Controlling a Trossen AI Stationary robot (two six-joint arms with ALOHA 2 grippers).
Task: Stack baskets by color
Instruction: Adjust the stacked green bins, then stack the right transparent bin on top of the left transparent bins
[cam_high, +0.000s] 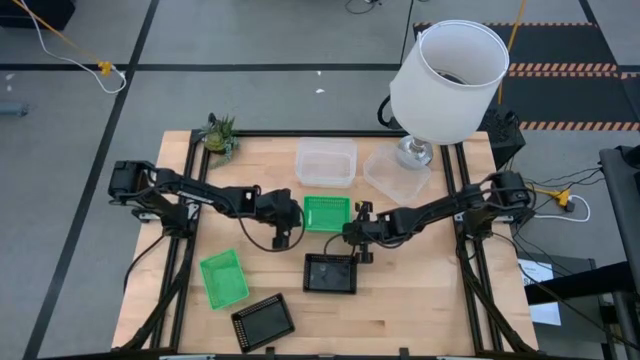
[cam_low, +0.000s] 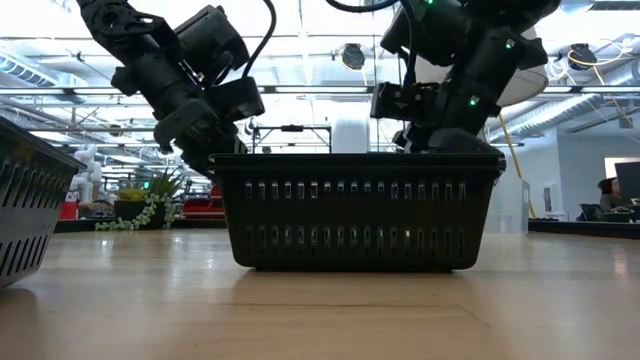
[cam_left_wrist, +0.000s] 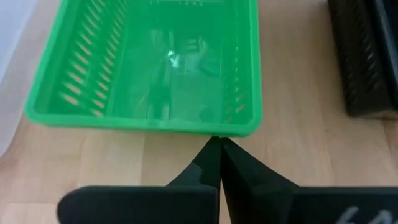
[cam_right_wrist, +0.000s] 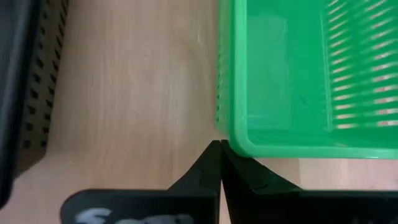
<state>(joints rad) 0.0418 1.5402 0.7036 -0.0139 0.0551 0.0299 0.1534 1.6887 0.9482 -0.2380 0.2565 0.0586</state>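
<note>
A bright green basket (cam_high: 326, 212) stands open side up in the middle of the table, between my two grippers. My left gripper (cam_high: 298, 216) is shut at its left wall, and my right gripper (cam_high: 352, 226) is shut at its near right corner. A black basket (cam_high: 330, 272) sits just in front of it and hides it in the low view, black basket (cam_low: 355, 210). A second green basket (cam_high: 223, 278) and a second black one (cam_high: 262, 320) lie near the front left. Two clear baskets (cam_high: 325, 162) (cam_high: 395, 172) rest at the back. My left gripper meets the green basket's left rim (cam_left_wrist: 217, 129), close to its near end, with the tips of its shut fingers (cam_left_wrist: 214, 152). The fingers slant down from the table's left. The basket rests flat on the table. My right gripper has its shut fingertips (cam_right_wrist: 214, 155) right against the rim's near right corner (cam_right_wrist: 239, 146), slanting down from the table's right. Whether they actually press on it cannot be told.
A big white lampshade (cam_high: 448, 80) on a metal foot stands at the back right corner. A small plant (cam_high: 220, 135) sits at the back left. Bare wood lies to the front right of the black basket.
</note>
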